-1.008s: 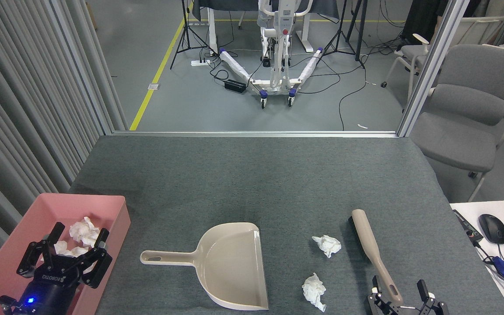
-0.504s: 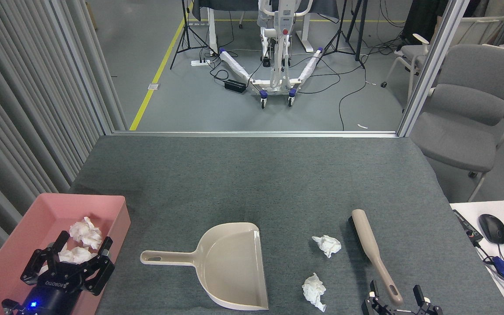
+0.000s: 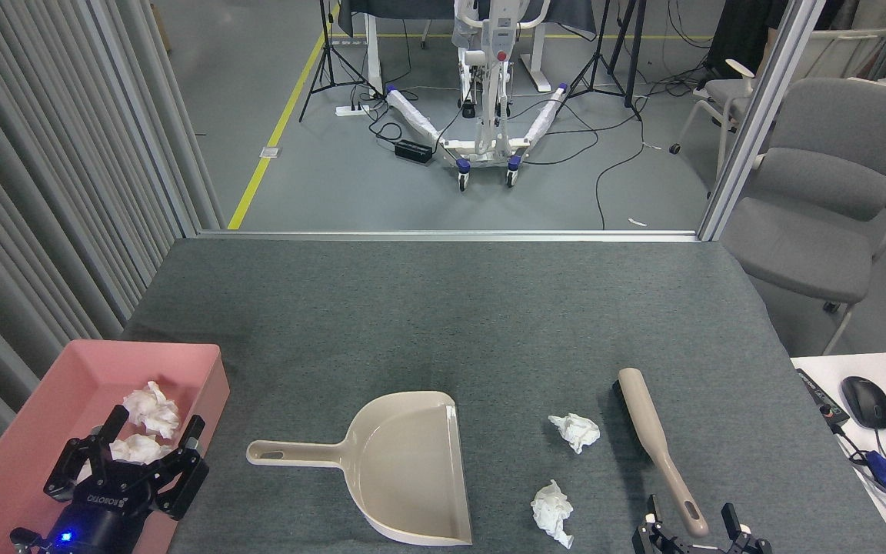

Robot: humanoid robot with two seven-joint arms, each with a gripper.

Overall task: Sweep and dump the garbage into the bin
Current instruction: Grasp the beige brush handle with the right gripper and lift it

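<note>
Both grippers have barely moved. Left gripper, lettered ROBOTIQ, hangs spread and empty over the pink plastic bin holding crumpled tissue wads. Right gripper straddles the brush handle, fingers apart. Two wads lie on the felt table beside the smooth beige dustpan.
</note>
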